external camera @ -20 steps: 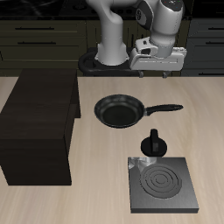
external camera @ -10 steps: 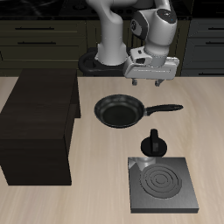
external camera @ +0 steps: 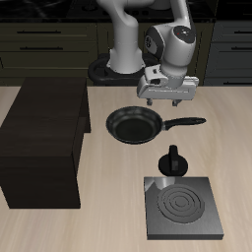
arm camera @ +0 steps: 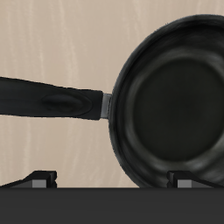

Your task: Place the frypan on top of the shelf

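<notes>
The black frypan lies flat on the table between the shelf and the burner plate, its long handle pointing away from the shelf. The shelf is a large dark wooden box with a flat, bare top. My gripper hangs open in the air above the spot where handle and pan join, a little farther back, touching nothing. In the wrist view the frypan and its handle fill the picture below the gripper, whose fingertips stand wide apart.
A flat dark square burner plate with concentric rings lies near the table's front edge. A small black knobbed object stands between it and the pan's handle. The robot's base is at the back.
My gripper has come down and shifted sideways toward the shelf side, from about the handle's middle to above the handle's root. The frypan has not moved.
</notes>
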{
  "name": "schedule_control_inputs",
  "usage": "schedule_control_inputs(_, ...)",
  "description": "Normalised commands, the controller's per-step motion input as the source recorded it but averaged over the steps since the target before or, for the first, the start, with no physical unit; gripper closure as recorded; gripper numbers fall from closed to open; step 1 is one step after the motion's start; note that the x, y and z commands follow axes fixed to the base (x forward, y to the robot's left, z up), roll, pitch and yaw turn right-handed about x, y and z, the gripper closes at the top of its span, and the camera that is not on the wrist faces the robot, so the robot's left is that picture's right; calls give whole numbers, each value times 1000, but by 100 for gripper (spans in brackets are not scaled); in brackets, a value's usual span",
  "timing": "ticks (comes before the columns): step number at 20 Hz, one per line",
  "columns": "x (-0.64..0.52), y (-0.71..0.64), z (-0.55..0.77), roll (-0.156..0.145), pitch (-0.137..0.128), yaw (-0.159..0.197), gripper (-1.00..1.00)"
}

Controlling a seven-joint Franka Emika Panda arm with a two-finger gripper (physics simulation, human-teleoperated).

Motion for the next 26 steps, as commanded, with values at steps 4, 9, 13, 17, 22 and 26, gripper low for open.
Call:
schedule_control_inputs(4, -13, 33, -174, 1, 12, -16, -100)
schedule_control_inputs(9, 4, -86, -429, 8, 54, -4, -100)
schedule_control_inputs(13, 7, -68, -453, 6, 65, -33, -100)
schedule_control_inputs(17, -28, -7, -381, 15, 42, -17, -100)
schedule_control_inputs(22, -73, 22, -403, 35, 41, -15, 100)
schedule_control_inputs(26, -51, -72, -281, -6, 23, -26, 100)
